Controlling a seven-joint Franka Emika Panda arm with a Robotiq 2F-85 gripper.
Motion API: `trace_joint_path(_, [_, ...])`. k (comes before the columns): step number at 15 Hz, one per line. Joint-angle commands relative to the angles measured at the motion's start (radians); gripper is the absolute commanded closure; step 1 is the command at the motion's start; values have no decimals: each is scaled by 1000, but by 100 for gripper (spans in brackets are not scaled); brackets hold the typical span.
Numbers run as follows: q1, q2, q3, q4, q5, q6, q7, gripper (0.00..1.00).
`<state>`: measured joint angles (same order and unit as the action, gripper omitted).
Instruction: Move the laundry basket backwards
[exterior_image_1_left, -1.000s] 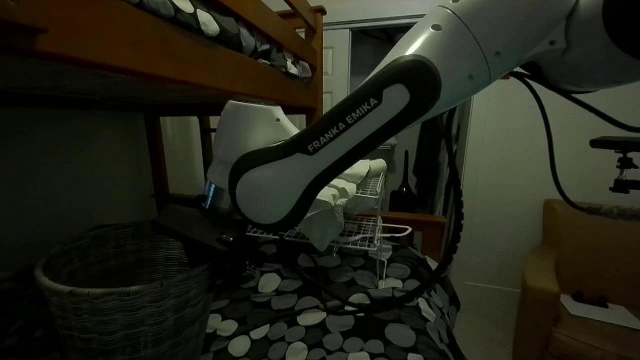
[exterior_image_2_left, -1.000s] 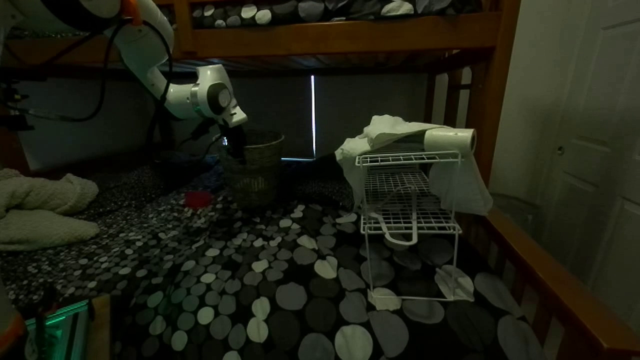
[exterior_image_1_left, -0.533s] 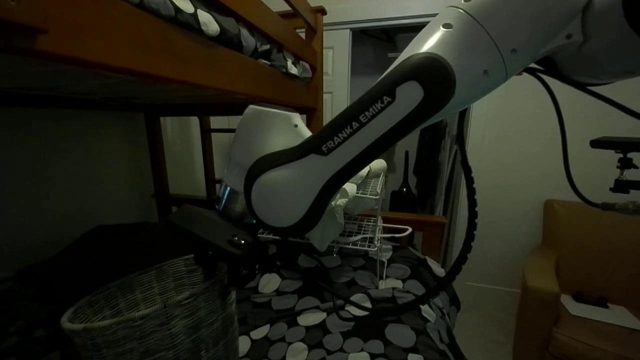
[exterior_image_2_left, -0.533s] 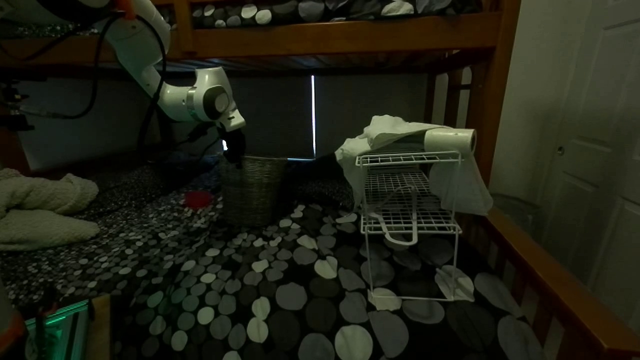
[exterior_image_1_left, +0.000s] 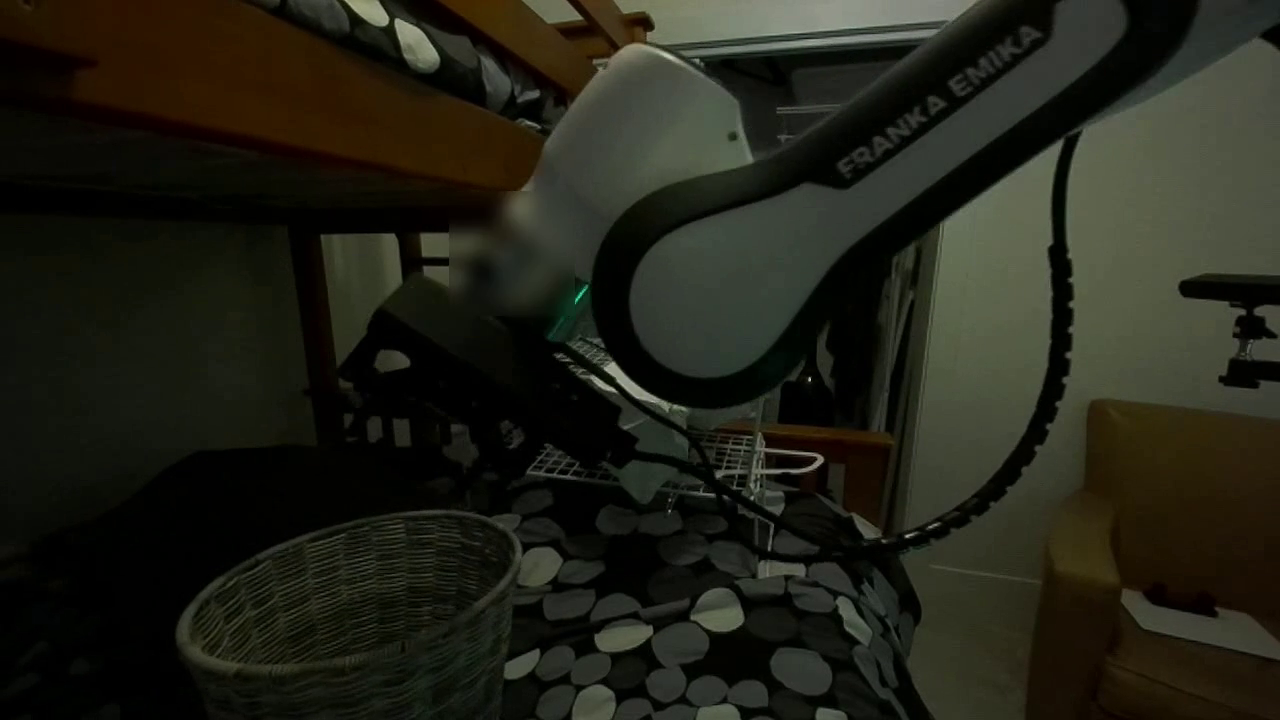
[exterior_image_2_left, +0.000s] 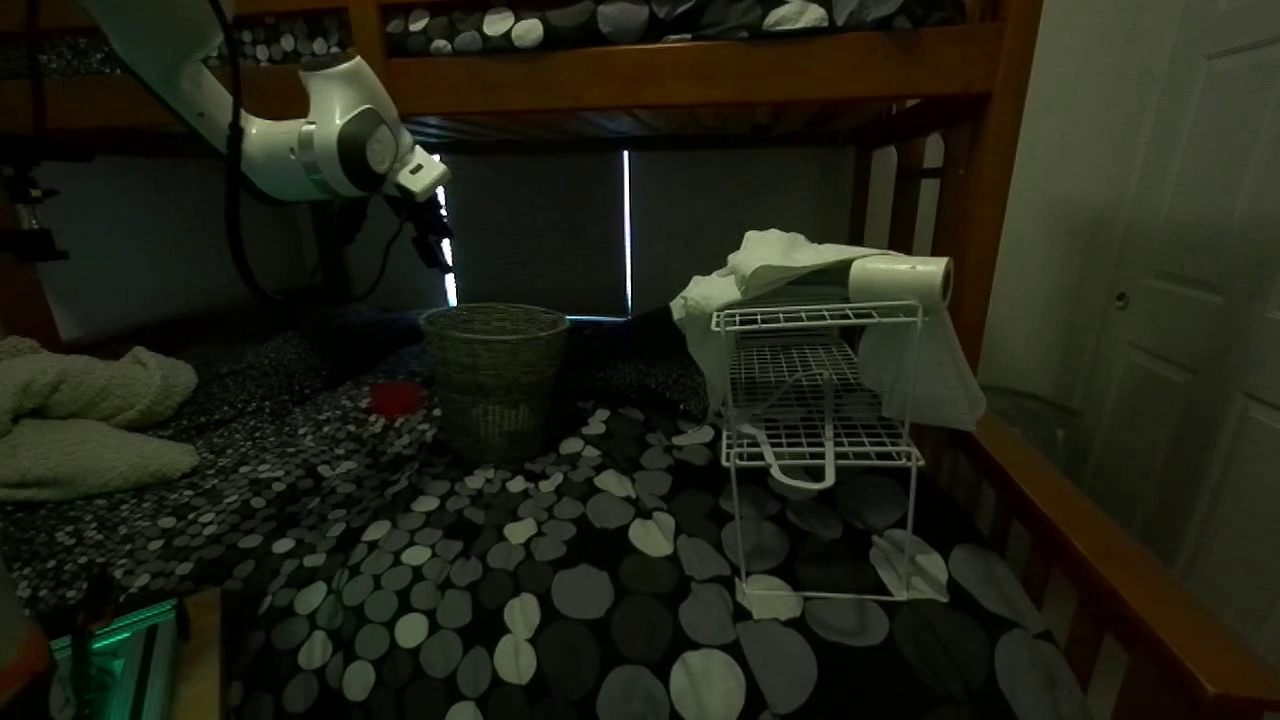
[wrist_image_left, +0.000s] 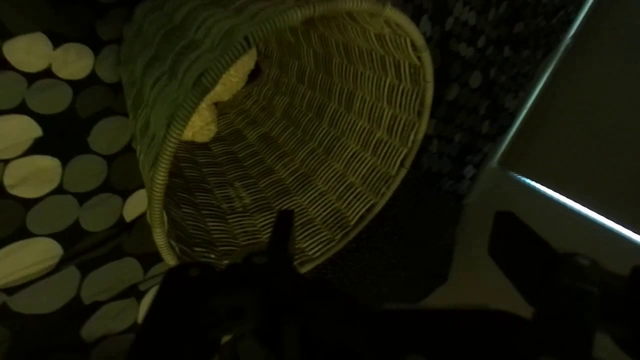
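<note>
The laundry basket (exterior_image_1_left: 350, 590) is pale grey-beige, its weave patterned in ribbed columns, reading olive-yellow in the wrist view. The bench (exterior_image_2_left: 450, 570) is spread in black, scattered with discs of cream, light grey and charcoal; the upper bedding (exterior_image_2_left: 600, 20) repeats that spotted pattern, and the bunk frame (exterior_image_2_left: 690, 80) is orange-brown. White belongs to the gridded wire rack (exterior_image_2_left: 820, 318) and to the roll (exterior_image_2_left: 900, 282). The fleece (exterior_image_2_left: 90, 465) is cream, and an indistinct object (exterior_image_2_left: 397, 398) is red. The arm (exterior_image_1_left: 720, 290) is white with black trim; the jaws are black. The armchair (exterior_image_1_left: 1150, 460) is mustard-tan.
</note>
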<state>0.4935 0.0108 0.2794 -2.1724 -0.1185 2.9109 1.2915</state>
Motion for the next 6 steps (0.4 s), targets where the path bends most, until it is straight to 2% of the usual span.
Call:
trace_joint_path(1, [2,-196,11,-252,28,216,-125,0])
trace_joint_path(3, [25,-289,-1,-367,15,344,-176,0])
trace_joint_path(4, [-18,-336,48,-425,92,423,-258,0])
trace_joint_path(5, [-9,-209,52,-283,130,339,-260,0])
trace_joint_path(6, [-5,-238,54,-318,156,363,-283,0])
